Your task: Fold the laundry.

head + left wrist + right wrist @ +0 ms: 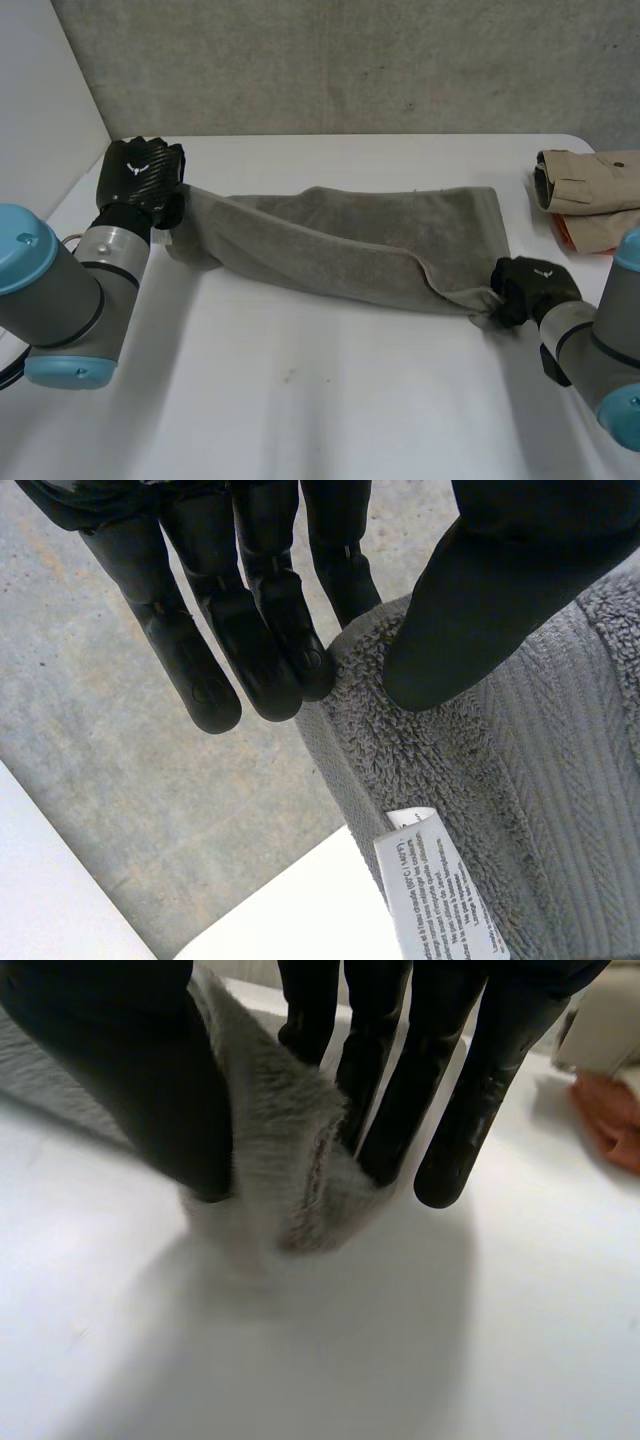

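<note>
Grey towel (340, 245) lies along bench (300, 400), long axis left to right, between both arms. At left end, left robot hand (140, 172) pinches corner. At right end, right robot hand (530, 288) pinches corner, low near bench.

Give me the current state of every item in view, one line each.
Grey towel: doubled over lengthwise, stretched out between both hands across the table.
Left hand: shut, pinching one end of the towel between thumb and fingers.
Right hand: shut, pinching the opposite end of the towel.
Care label: exposed, near the left hand.
Beige garment: folded, lying at the table's right side.
Orange cloth: mostly covered by the beige garment.
</note>
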You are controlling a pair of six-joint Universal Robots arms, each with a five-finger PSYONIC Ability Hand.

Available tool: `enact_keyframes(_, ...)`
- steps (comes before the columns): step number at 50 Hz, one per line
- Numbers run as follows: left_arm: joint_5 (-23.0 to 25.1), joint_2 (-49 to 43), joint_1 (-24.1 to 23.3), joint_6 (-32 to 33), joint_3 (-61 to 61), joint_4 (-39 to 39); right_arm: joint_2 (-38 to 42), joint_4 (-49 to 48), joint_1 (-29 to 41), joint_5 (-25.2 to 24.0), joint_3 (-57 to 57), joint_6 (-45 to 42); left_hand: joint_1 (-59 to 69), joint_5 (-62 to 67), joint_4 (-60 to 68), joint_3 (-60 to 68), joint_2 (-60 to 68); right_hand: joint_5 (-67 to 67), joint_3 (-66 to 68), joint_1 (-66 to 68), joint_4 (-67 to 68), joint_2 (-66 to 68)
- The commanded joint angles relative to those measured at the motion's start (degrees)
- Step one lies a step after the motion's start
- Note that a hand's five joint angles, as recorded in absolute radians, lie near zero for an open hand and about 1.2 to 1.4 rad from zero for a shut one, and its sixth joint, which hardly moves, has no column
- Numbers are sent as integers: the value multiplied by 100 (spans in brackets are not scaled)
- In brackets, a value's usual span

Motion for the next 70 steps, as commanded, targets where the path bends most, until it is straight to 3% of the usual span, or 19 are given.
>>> enact_keyframes(1, -13, 694, 50, 41, 80, -973, -1170, 303, -51, -229, -299, -1214, 1391, 1397, 1108, 1145, 1112, 2616, 2321, 3085, 2346, 2216)
enact_keyframes(7, 14, 1557, 261, 59, 54, -1722, -2243, 1366, -191, -774, -737, -3287, 1391, 1397, 1108, 1145, 1112, 2616, 2321, 3085, 2346, 2216)
enact_keyframes(15, 40, 2657, 305, 112, -25, -2689, -2579, 2824, -403, -827, -1564, -4529, 1391, 1397, 1108, 1145, 1112, 2616, 2321, 3085, 2346, 2216)
enact_keyframes(22, 58, 2517, 340, 471, -87, -3208, -2044, 3530, -403, -889, -2031, -5118, 1391, 1397, 1108, 1145, 1112, 2616, 2321, 3085, 2346, 2216)
enact_keyframes(27, 40, 1420, 261, 981, 124, -3156, -1016, 3548, -377, -801, -2321, -5637, 1391, 1397, 1108, 1145, 1112, 2616, 2321, 3085, 2346, 2216)
enact_keyframes(35, 14, -409, 244, 1272, 1757, -2524, 399, 2881, -79, -327, -3611, -5497, 1391, 1397, 1108, 1145, 1112, 2616, 2321, 3085, 2346, 2216)
enact_keyframes(37, 14, -812, 209, 1289, 2631, -2183, 672, 1927, 159, -90, -4356, -5261, 1391, 1397, 1108, 1145, 1112, 2616, 2321, 3085, 2346, 2216)
enact_keyframes(38, 14, -841, 200, 1289, 2699, -2145, 673, 1922, 159, -89, -4360, -5260, 1391, 1397, 1108, 1145, 1112, 2616, 2321, 3085, 2346, 2216)
enact_keyframes(42, 14, -1078, 209, 1254, 3744, -1355, 682, 123, 265, -28, -5115, -4847, 1391, 1397, 1108, 1145, 1112, 2616, 2321, 3085, 2346, 2216)
enact_keyframes(43, 14, -1078, 200, 1246, 4076, -832, 647, -524, 282, -36, -5290, -4681, 1391, 1397, 1108, 1145, 1112, 2616, 2321, 3085, 2346, 2216)
enact_keyframes(49, -39, -955, 165, 1237, 4519, 578, 506, -1901, 318, -71, -5485, -4319, 1391, 1397, 1108, 1145, 1112, 2616, 2321, 3085, 2346, 2216)
enact_keyframes(55, -48, -885, 129, 1228, 4309, 712, 471, -1710, 423, -448, -5310, -4275, 1391, 1397, 1108, 1145, 1112, 2616, 2321, 3085, 2346, 2216)
enact_keyframes(70, 31, -964, 349, 1052, 1321, 562, 1190, 4, 379, -1311, -3738, -4337, 1391, 1397, 1108, 1145, 1112, 2616, 2321, 3085, 2346, 2216)
